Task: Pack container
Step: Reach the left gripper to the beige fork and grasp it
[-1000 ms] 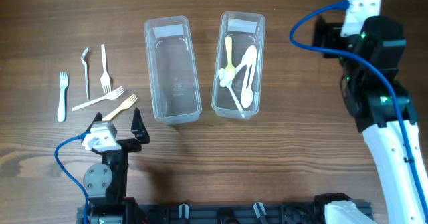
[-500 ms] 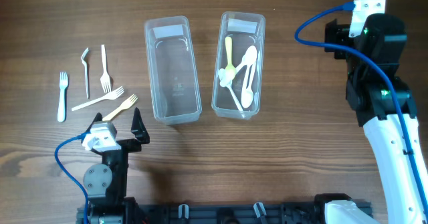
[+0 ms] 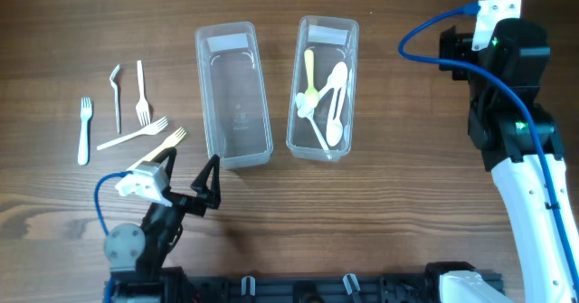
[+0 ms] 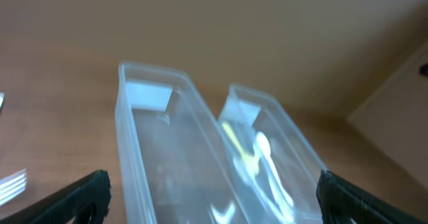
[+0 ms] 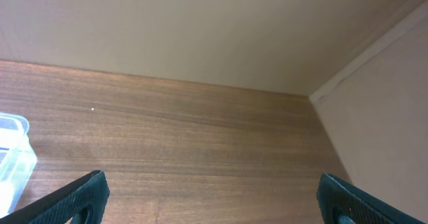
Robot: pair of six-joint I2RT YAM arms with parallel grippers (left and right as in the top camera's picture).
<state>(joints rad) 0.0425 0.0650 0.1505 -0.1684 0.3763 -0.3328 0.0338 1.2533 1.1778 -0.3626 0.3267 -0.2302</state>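
Note:
Two clear plastic containers stand side by side at the table's back. The left container (image 3: pixel 233 95) is empty; it also shows in the left wrist view (image 4: pixel 160 150). The right container (image 3: pixel 323 86) holds several spoons (image 3: pixel 330 99), also seen in the left wrist view (image 4: pixel 264 167). Several forks lie at the left: a white fork (image 3: pixel 84 129), a white fork (image 3: pixel 116 95), a white fork (image 3: pixel 141 93), a white fork (image 3: pixel 134 135) and a yellow fork (image 3: pixel 165 144). My left gripper (image 3: pixel 185 181) is open and empty in front of the left container. My right gripper (image 5: pixel 210 204) is open and empty, high at the right.
The right arm (image 3: pixel 520 149) with its blue cable stands along the table's right side. A wall and corner (image 5: pixel 348 77) rise behind the table. Bare wood lies in front of the containers.
My left gripper has swung to the right, from beside the yellow fork toward the front of the left container. The right arm has held still in the last half second.

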